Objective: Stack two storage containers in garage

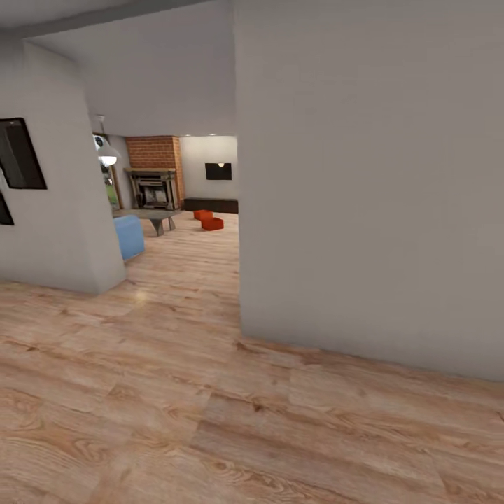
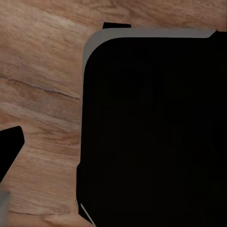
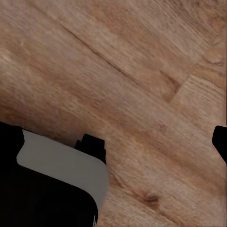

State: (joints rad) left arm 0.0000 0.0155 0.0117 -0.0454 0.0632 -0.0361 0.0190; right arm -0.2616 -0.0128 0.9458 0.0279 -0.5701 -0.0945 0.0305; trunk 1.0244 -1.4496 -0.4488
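Light wood plank flooring fills the lower half of the head picture, nearest to us. We face a white wall corner that takes up the right side of the frame, and another white wall stands at the left with a dark framed panel on it. Between them we look through an opening into the living room, small and far off at centre left. Two orange-red containers sit on the wood floor there, close together, in front of a long dark low cabinet. Behind them we see a brick fireplace and a black TV on the back wall. A blue seat and a low grey table stand left of the containers, and a lamp hangs above.

Both wrist pictures show wood planks under black and grey robot bodywork. We cannot tell whether either pincer is apart or together.
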